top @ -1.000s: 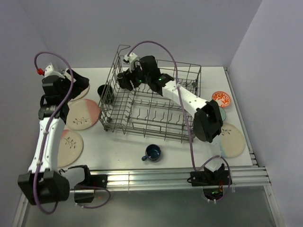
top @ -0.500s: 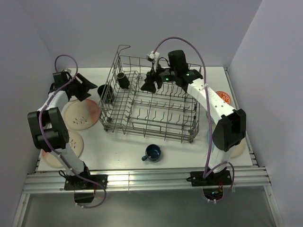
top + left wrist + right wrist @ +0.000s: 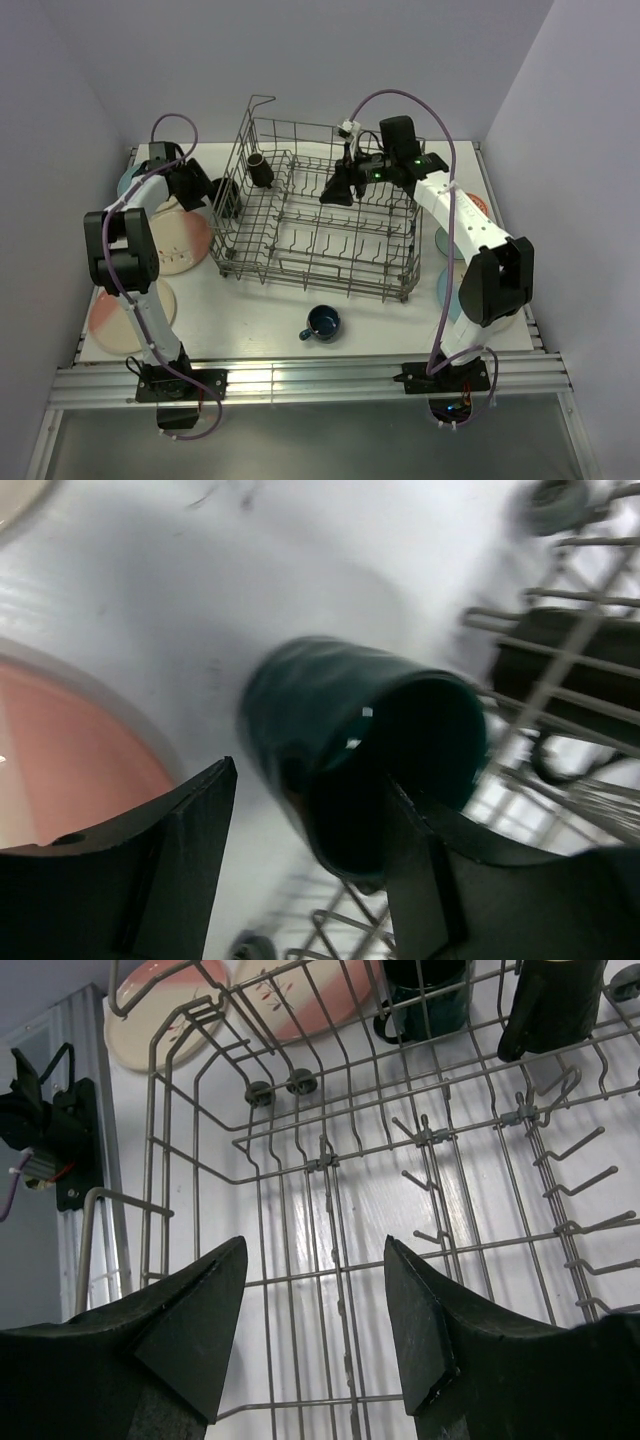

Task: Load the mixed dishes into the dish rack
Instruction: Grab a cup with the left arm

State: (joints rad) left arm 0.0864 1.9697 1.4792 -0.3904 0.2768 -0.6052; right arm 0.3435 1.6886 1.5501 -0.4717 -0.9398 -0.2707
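**Left fingers straddle the teal mug beside the rack**

My left fingers (image 3: 190, 830) are parted around the teal mug (image 3: 340, 730). It sits on the desk (image 3: 260, 300) just outside the left wall of the rack (image 3: 300, 230), towards the far end. On the wrist view the mug's mouth faces my camera. A strip of desk shows between one finger and the mug's side, so the fingers are open around it and have not clamped.

My right fingers (image 3: 195, 1310) are spread wide and hold nothing. They hang inside the rack's right half, above bare tines and floor wires.

A dark mug (image 3: 262, 172) is inside the rack, tilted, at its far-left corner. A blue mug (image 3: 322, 322) stands on the desk on the near side of the rack, apart from it.

A pink-and-cream plate (image 3: 180, 240) lies flat left of the rack, close to the teal mug. A second plate (image 3: 120, 315) lies nearer the front edge. On the right, an orange-red bowl (image 3: 478, 203) peeks out from behind my right arm.
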